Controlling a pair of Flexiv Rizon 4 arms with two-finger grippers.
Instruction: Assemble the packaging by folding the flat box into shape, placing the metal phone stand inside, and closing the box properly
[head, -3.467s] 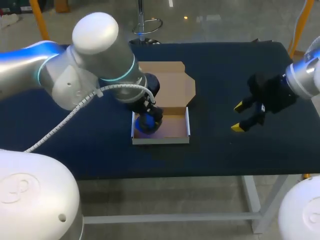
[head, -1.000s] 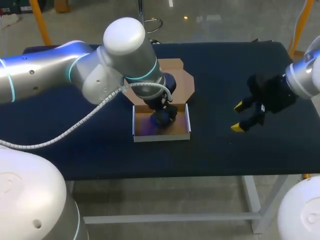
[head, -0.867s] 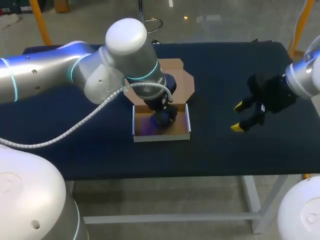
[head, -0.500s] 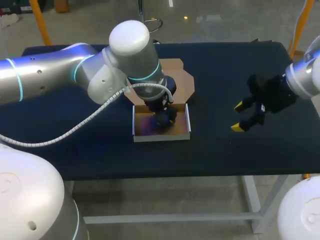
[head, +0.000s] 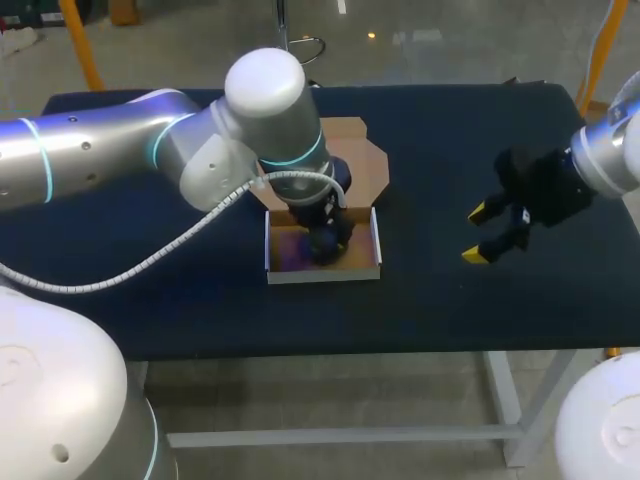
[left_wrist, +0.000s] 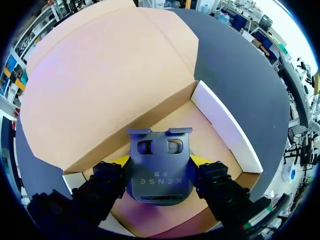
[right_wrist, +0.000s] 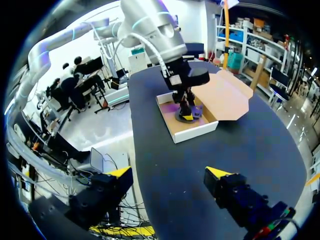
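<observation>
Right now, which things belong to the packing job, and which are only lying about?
Job: box, lid open; phone stand, inside the box; left gripper, opening around the phone stand.
Not in use: right gripper, open, apart from the box; table.

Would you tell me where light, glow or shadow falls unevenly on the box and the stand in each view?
Head view: a violet glow lies on the box floor beside the left gripper. Left wrist view: the phone stand is evenly lit; violet tints the floor near the gripper and faintly the lid. Right wrist view: a violet patch beside the stand.
</observation>
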